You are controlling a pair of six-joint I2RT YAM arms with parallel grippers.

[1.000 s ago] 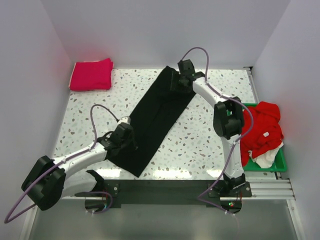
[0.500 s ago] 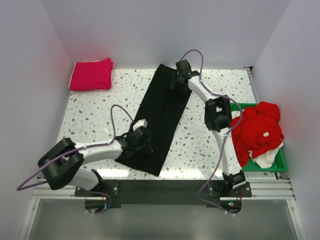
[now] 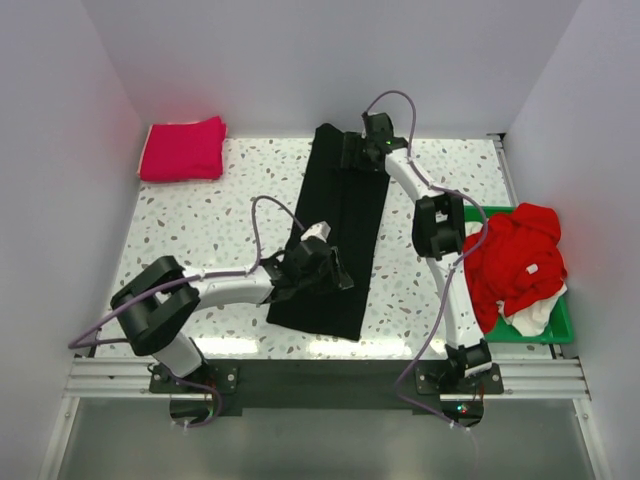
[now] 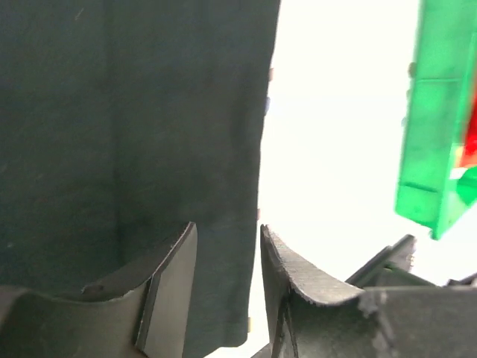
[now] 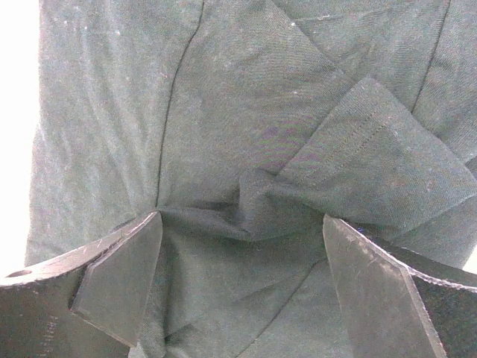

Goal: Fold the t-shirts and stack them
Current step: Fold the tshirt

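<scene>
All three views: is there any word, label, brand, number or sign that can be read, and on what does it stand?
No text can be read.
The white tag on the red t-shirt: too small to read.
The black t-shirt: no print showing.

Black t-shirt (image 3: 342,215) now nearly straight, no longer diagonal.

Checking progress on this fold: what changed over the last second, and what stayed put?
The black t-shirt swung from diagonal to nearly straight up the table; its near end went right with the left gripper. The right gripper stayed at the far end, jaws now wide open over bunched cloth; left jaws slightly apart. Folded pink t-shirt, red t-shirts and green tray unmoved.
</scene>
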